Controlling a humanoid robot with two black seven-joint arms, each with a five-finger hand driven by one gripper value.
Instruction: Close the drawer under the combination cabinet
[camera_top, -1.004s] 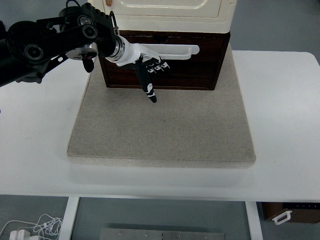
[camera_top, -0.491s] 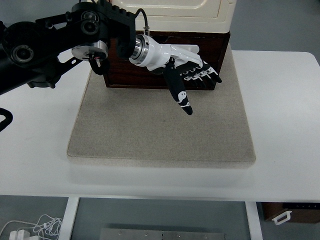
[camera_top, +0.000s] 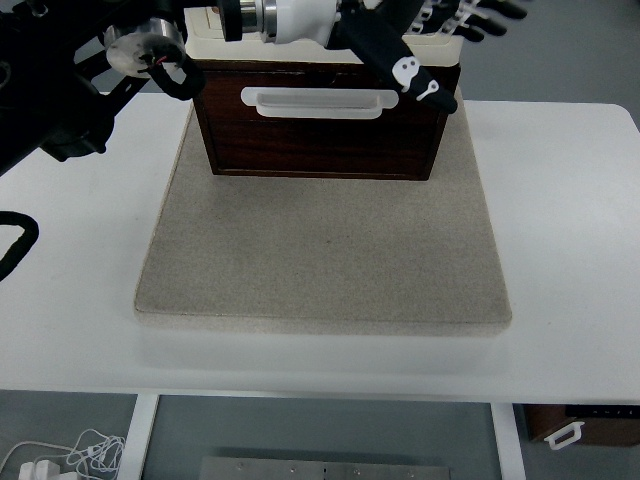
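The left arm (camera_top: 60, 90) reaches in from the left edge, black links stacked along the top-left, a silver wrist joint leading to the white wrist cuff near the top. The left hand (camera_top: 420, 45) stretches out to the right at the top edge, fingers spread and relaxed, holding nothing. Its thumb (camera_top: 405, 68) angles down and to the right, black with white markings, while the other fingertips (camera_top: 480, 22) fan out toward the upper right, partly cut by the frame

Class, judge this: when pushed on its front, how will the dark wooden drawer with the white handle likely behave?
The dark wooden drawer looks rigid, so it probably slides rather than flexes. Its broad front suits a flat-hand push. The beige mat beneath may grip, perhaps steadying the cream cabinet above.
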